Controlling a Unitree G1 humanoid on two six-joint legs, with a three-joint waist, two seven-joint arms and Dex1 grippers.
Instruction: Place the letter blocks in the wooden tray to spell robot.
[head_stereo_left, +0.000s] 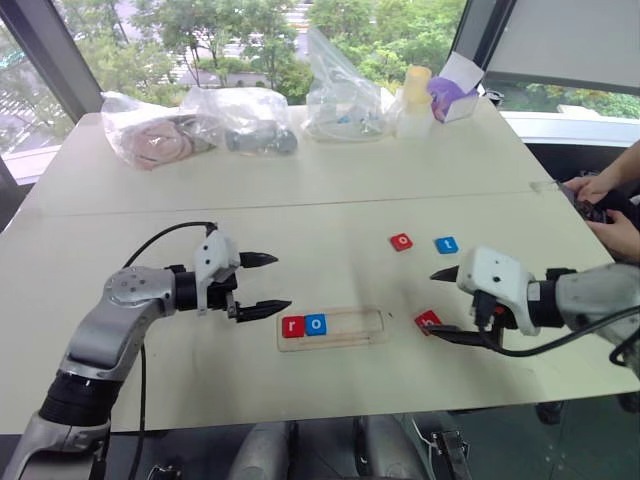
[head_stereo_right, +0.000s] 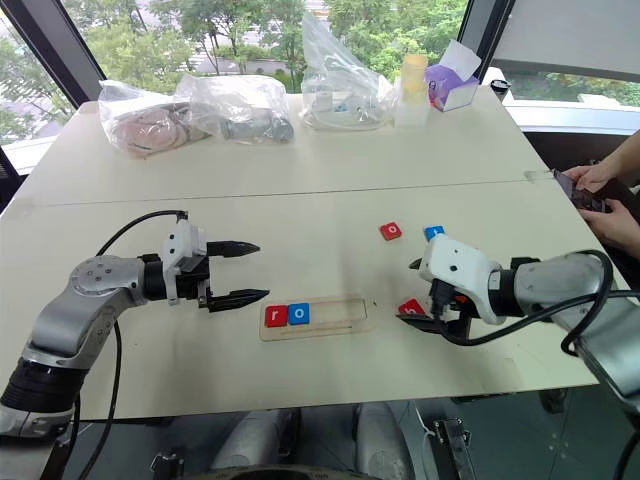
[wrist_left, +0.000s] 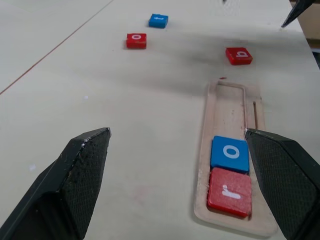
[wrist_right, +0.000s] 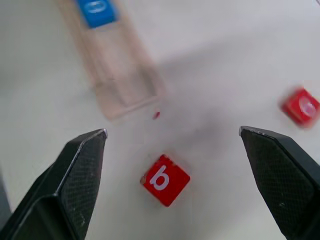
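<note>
I saw the wooden tray (head_stereo_left: 333, 328) lying crosswise, r and o seated at its left end. My right gripper (wrist_right: 172, 145), spread wide and empty, hovered over the red b block (wrist_right: 164, 180), which lay loose on the table just off the tray's right end.

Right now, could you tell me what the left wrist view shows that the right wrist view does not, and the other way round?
Left wrist view alone: the red r in the tray, the blue t and the left gripper, fingers open. Right wrist view alone: more than the tips of the right gripper's fingers, open above the b. Both: the tray, the blue o in it, and the red b and red o loose on the table.
</note>
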